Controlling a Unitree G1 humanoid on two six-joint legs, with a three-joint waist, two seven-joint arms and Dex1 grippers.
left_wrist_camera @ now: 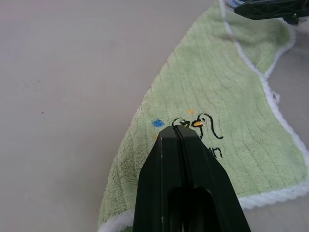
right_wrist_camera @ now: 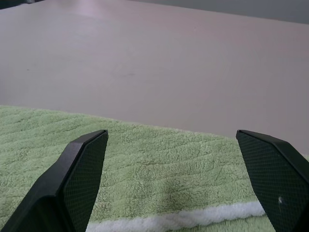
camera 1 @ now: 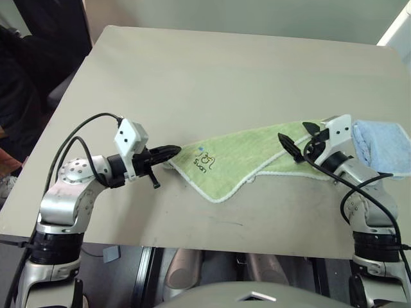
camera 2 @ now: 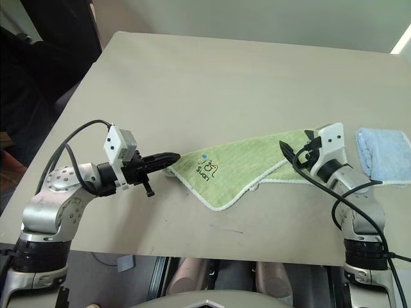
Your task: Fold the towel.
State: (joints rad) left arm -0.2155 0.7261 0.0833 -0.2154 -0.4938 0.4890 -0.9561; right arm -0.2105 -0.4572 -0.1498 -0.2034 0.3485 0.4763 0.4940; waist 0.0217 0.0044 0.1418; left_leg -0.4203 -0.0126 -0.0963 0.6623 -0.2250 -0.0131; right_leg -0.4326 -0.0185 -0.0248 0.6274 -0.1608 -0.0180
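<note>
Green towel (camera 1: pixel 257 157) lies half-folded near the tabletop's front edge, toward the right corner, beside a folded blue towel (camera 1: pixel 383 146). Soft, limp terry that sags, so best taken at the stitched corners. Left gripper (camera 1: pixel 172 151) reaches level, jaws shut at the towel's left corner. Right gripper (camera 1: pixel 297 142) hovers over the right end, jaws spread wide.

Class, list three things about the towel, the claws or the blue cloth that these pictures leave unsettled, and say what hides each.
- Whether the shut left claw pinches the towel: in the left wrist view its own fingers cover the corner.
- The exact spelling under the logo: blurred in the eye views, partly behind the fingers in the left wrist view.
- The blue cloth's far end: cut off by the left eye view's edge.
</note>
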